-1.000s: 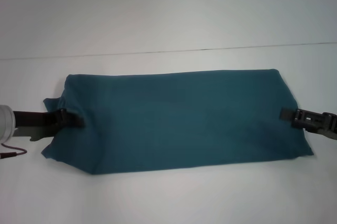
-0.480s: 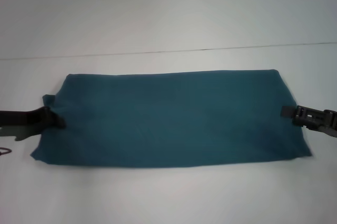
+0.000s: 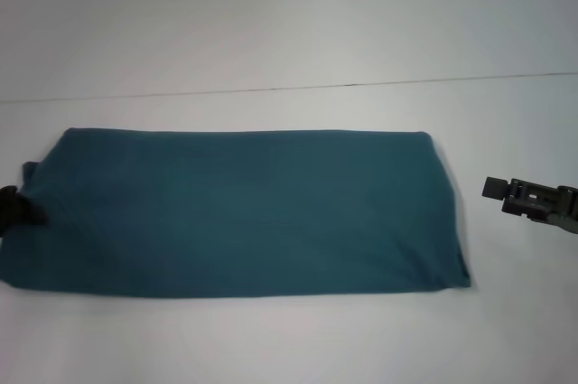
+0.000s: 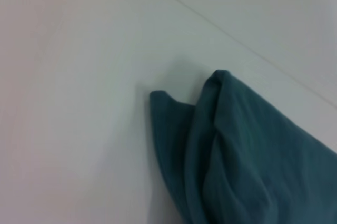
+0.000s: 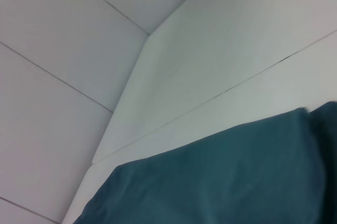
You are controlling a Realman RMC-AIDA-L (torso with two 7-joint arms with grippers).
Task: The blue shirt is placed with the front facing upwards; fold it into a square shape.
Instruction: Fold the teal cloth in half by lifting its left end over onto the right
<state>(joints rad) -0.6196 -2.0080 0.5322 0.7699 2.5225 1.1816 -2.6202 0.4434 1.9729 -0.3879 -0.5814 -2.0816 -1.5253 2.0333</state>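
Observation:
The blue shirt (image 3: 235,212) lies on the white table as a long, flat band folded lengthwise, with no print or collar showing. My left gripper (image 3: 20,209) sits at the picture's left edge, shut on the band's left end, and is mostly cut off. My right gripper (image 3: 490,188) hovers open to the right of the band, a short gap away from its right edge and touching no cloth. The left wrist view shows a bunched, layered corner of the shirt (image 4: 237,155). In the right wrist view the smooth cloth (image 5: 221,182) lies below.
The white table (image 3: 289,339) extends all around the shirt. A thin dark seam (image 3: 289,88) runs across it behind the cloth. White wall panels (image 5: 52,50) show in the right wrist view.
The whole shirt has slid left, drawn by my left gripper, which has retreated almost out of view. Its right end has pulled away from my right gripper, which stayed in place.

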